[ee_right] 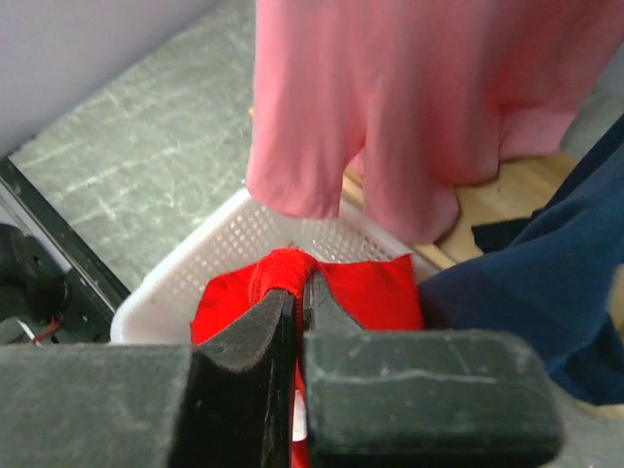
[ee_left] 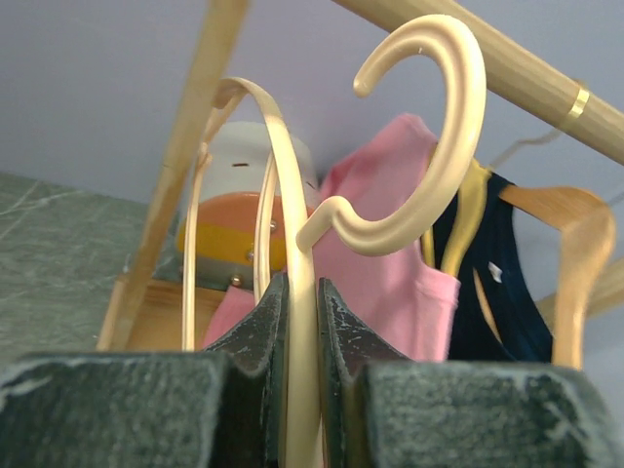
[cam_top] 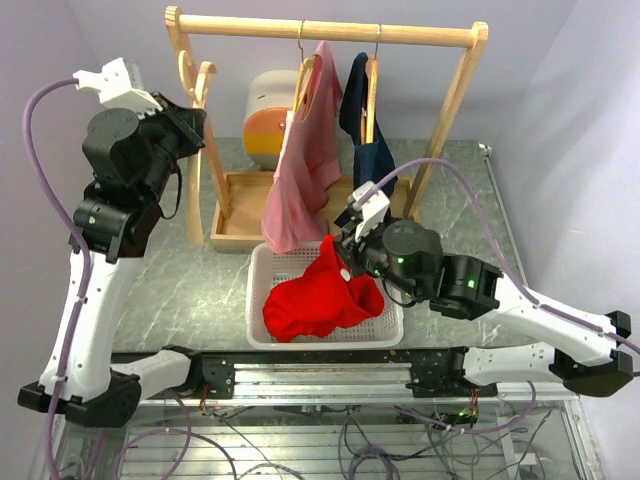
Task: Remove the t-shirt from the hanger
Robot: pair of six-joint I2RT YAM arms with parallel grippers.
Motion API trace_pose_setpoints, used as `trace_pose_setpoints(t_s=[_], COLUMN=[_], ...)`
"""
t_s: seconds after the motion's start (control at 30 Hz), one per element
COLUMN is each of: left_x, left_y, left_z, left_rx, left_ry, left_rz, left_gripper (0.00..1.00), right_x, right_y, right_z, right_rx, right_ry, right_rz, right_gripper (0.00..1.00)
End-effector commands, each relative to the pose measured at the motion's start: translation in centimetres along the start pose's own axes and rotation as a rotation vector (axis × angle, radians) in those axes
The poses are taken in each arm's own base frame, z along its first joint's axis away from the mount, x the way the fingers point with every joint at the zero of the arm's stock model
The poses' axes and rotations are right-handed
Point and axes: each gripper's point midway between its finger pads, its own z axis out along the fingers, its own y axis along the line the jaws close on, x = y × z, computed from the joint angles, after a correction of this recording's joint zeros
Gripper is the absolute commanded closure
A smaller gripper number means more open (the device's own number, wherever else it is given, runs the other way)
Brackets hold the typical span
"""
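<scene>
Grey marbled surface: the right claw, the nearer one, is clenched on a fold of the red t-shirt heaped just beneath it in the white basket. High left of the basket, the left claw grips the bare hanger.

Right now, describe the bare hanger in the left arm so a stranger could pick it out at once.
Find the pale wooden clothes rail at the back of the table. By its left post, the left gripper is shut on a cream plastic hanger with a thick hook. Unlike the rail's two wooden hangers, carrying a pink t-shirt and a navy garment, it is bare.
</scene>
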Motion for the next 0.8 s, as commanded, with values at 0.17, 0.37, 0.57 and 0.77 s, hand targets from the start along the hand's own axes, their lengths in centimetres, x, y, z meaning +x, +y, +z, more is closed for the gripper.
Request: trace_pose_setpoints(t_s=[0.17,0.37,0.57,0.77], left_x=[-1.7,-1.5,-2.4,-3.9], left_y=[-0.6,-1.7,-1.9,-2.4], left_z=[4.1,5.2,6.3,7.6], left_rx=[0.167,0.225,0.233,0.240], left_ry=[0.000,0.014,-0.012,-0.052], left_rz=[-0.116,-0.131,-0.112,-0.094], left_gripper=[0.93,0.93,0.93,0.93], right_x=[4.4,9.7,7.6,2.8], right_y=[0.5,1.8,1.7,1.5], right_z=[1.8,2.9,2.0,0.7], right_rx=[0.041,0.007,-0.008,-0.032], right_ry=[0.158,0.384,0.345,0.197], right_rz=[0.011,-0.055,-0.047,-0.016], right_gripper=[0.77,0.53,0.40,0.34])
